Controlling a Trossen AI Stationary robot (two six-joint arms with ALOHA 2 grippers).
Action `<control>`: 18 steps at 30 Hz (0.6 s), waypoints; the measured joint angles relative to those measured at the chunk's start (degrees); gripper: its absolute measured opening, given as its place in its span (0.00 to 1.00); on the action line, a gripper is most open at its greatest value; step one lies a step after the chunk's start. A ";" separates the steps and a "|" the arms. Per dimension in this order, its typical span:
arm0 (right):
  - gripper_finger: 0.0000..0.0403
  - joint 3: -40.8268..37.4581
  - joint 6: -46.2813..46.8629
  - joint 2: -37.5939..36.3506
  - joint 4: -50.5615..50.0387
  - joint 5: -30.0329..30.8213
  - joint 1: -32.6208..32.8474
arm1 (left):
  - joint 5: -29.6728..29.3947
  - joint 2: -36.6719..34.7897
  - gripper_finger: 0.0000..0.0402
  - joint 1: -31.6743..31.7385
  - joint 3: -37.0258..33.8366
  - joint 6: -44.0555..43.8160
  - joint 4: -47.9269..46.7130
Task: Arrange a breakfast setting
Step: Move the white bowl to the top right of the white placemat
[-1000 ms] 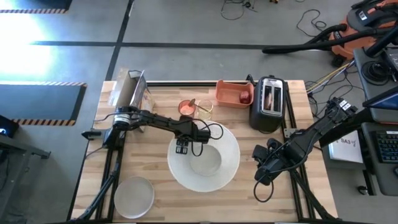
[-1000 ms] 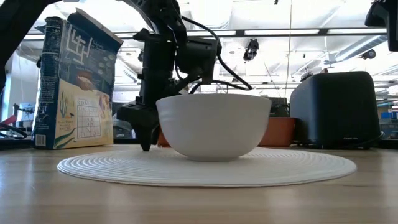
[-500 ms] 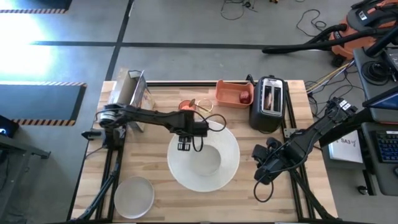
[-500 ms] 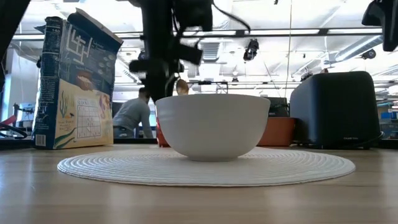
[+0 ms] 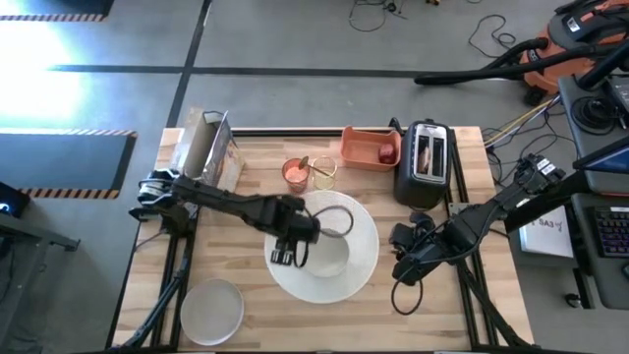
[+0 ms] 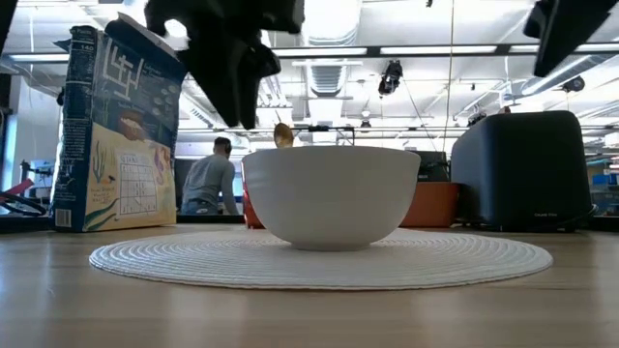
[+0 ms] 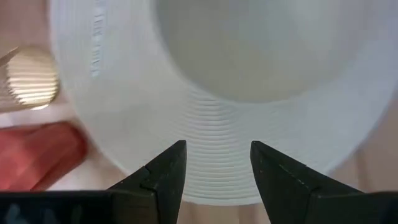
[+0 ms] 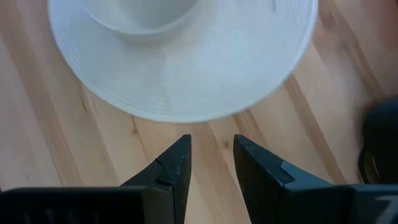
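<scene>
Your left pincer [image 5: 282,258], spread and empty, hovers at 9 o'clock of the white ceramic bowl [image 5: 332,248]; descending carelessly could knock the bowl off the large round white placemat [image 5: 366,270].

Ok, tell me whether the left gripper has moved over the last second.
Yes. In the high view the left gripper has gone from the large white placemat's far-left rim, toward the pink-red cup, to the placemat's near-left edge, lifted and empty.

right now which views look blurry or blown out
Low view: the left pincer is a dark, motion-smeared silhouette against bright ceiling lights, while the white bowl is sharp. Left wrist view: soft all over, and the pink-red cup is only a smear. High view: glare whitens the floor at upper left. Right wrist view: the large round white placemat is slightly soft.
</scene>
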 joint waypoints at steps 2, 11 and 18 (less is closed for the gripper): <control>0.27 0.00 -2.31 0.00 0.79 -0.02 -0.76 | 0.01 0.00 0.41 -2.14 0.00 0.03 -0.05; 0.27 -0.72 -12.77 1.20 3.99 0.60 -5.60 | -0.09 -0.26 0.41 -9.93 0.00 -4.73 1.85; 0.27 -1.22 -24.44 4.51 7.38 0.55 -9.65 | -0.22 -0.50 0.41 -13.62 0.00 -11.70 2.33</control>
